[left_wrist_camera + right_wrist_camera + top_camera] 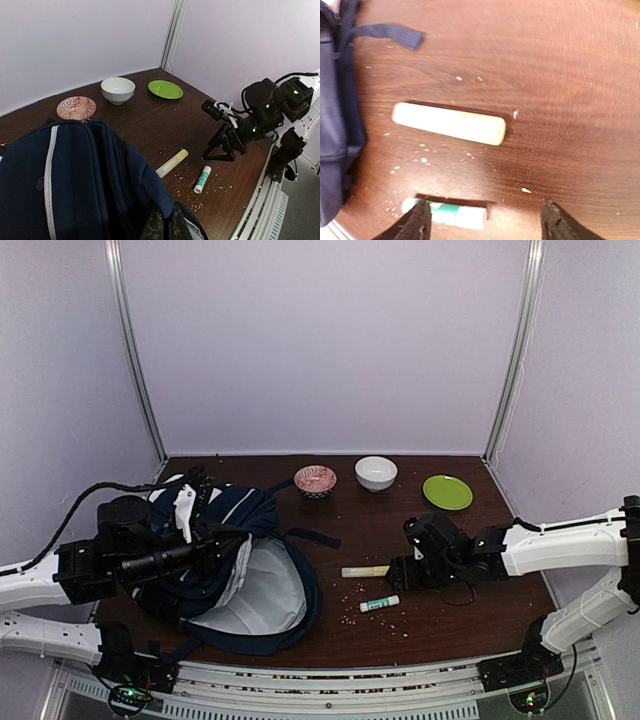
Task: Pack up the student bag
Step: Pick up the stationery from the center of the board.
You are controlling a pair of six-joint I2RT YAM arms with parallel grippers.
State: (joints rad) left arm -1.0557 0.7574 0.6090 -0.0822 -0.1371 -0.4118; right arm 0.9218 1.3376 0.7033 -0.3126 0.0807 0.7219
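Right gripper (487, 222) of mine hangs open over a green and white glue stick (455, 214), to the right of the student bag (235, 515). My left gripper (162, 225) is closed, pinching the bag's edge. The bag lies open on the desk (400, 510).

Right claw (485, 222) above the table (570, 75), glue tube (450, 214) lying between its fingertips, stick (449, 123) just beyond, crumbs (424, 160) between them, bag (332, 100) to its left, left bowl (315, 480), right bowl (376, 473) and plate (447, 492) well behind
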